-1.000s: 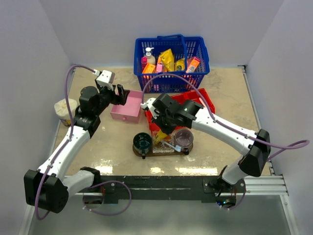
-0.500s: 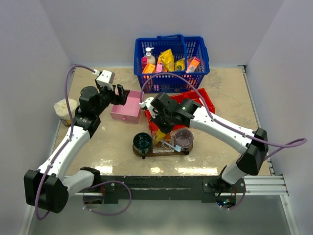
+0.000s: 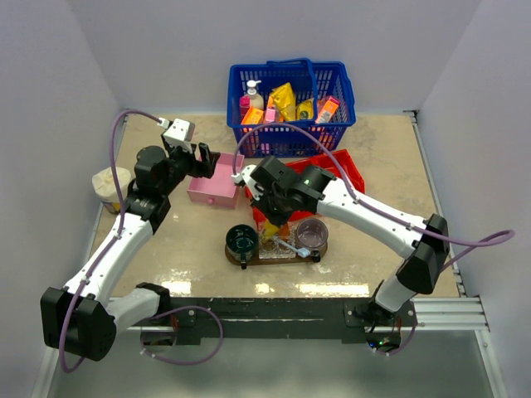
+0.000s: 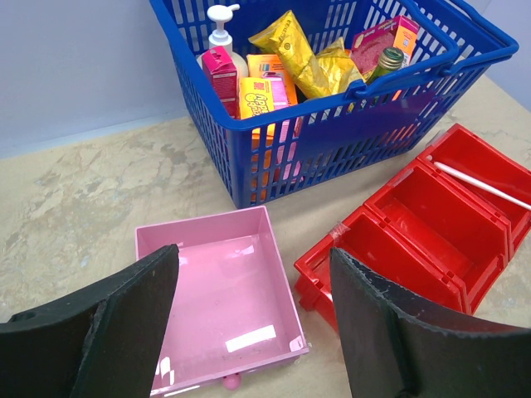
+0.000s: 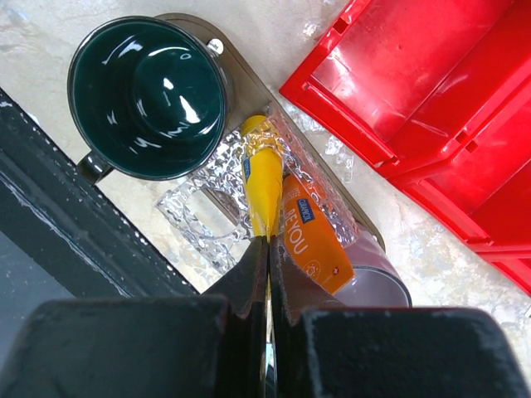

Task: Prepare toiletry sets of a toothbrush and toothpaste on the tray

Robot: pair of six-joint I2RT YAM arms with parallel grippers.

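My right gripper (image 5: 270,245) is shut on the flat end of a yellow toothpaste tube (image 5: 264,186), which stands nose-down in a clear textured holder (image 5: 203,217) on the brown tray (image 5: 246,76). A second, orange toothpaste tube (image 5: 314,240) leans beside it in the same holder. From above, this gripper (image 3: 276,224) hangs over the tray (image 3: 278,257), where a thin white toothbrush (image 3: 292,246) lies. Another white toothbrush (image 4: 481,184) lies in the red bin (image 4: 431,224). My left gripper (image 4: 253,278) is open and holds nothing above the pink box (image 4: 220,307).
A dark green mug (image 5: 149,95) and a purple cup (image 5: 377,290) also stand on the tray. The red bin (image 3: 344,170) sits just behind it, the blue basket (image 3: 290,104) of goods at the back. A pale roll (image 3: 108,186) lies at the left edge.
The right gripper's jaws have pinched fully shut on the yellow tube, and the right arm has shifted slightly left. The left arm has not moved.
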